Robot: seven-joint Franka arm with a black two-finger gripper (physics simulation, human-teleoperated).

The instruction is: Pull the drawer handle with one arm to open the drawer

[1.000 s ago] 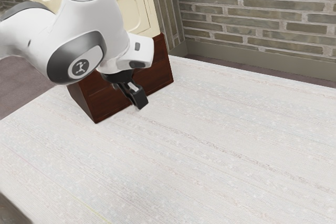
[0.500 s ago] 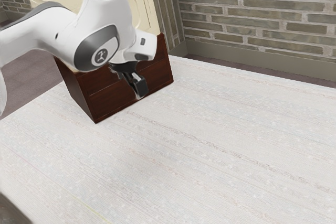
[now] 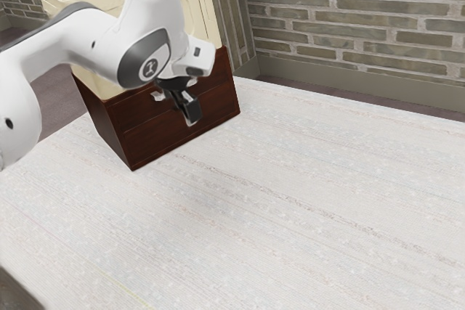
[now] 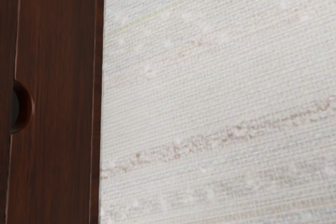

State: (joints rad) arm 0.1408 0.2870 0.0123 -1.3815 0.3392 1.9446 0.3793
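In the exterior view my black gripper [image 3: 192, 120] hangs in front of the dark red-brown drawer cabinet [image 3: 155, 134], over the middle part of its front. Whether it is open or shut cannot be made out, and neither can contact with the cabinet. The gripper and hand hide part of the cabinet front, whose visible part looks flush. The wrist view has the wooden drawer front [image 4: 58, 129] with a rounded finger recess [image 4: 24, 107] at a seam between panels.
A cream-coloured piece [image 3: 200, 5] rests on the cabinet, partly behind the arm. Pale woven cloth [image 3: 290, 201] covers the surface in front of the cabinet. A brick wall [image 3: 349, 27] stands beyond the surface's far edge.
My gripper has risen along the cabinet front, while the arm's wrist has shifted toward the exterior view's right. The cabinet has not visibly moved.
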